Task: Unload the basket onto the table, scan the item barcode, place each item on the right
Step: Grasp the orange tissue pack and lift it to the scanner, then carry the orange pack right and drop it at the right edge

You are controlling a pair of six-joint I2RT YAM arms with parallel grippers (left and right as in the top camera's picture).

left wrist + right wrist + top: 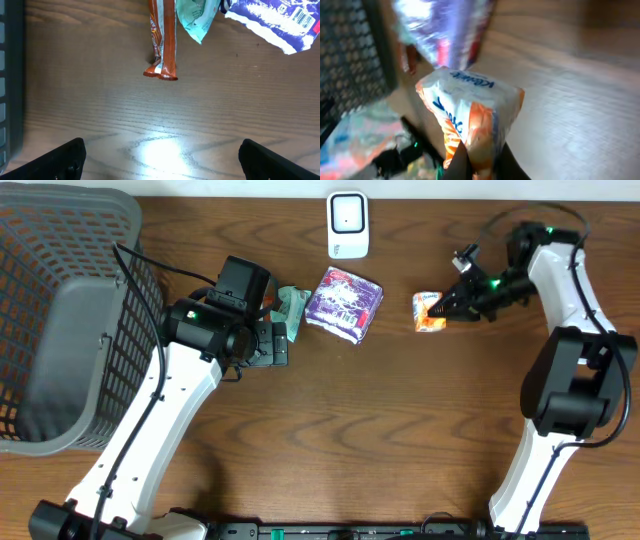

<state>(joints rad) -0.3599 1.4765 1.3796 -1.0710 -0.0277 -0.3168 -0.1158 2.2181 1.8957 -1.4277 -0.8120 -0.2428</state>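
The right fingers are pinched tight on one end of the tissue pack. This orange-and-white pocket pack lies right of the purple packet and down-right of the white scanner. It looks light and squashy to me, film-wrapped and a bit slick. Held by its end it may swing or twist, so a grip across the body would likely steady it. It's clear of the bench. The left fingers are spread wide and hold nothing, above bare wood short of a brown wrapper.
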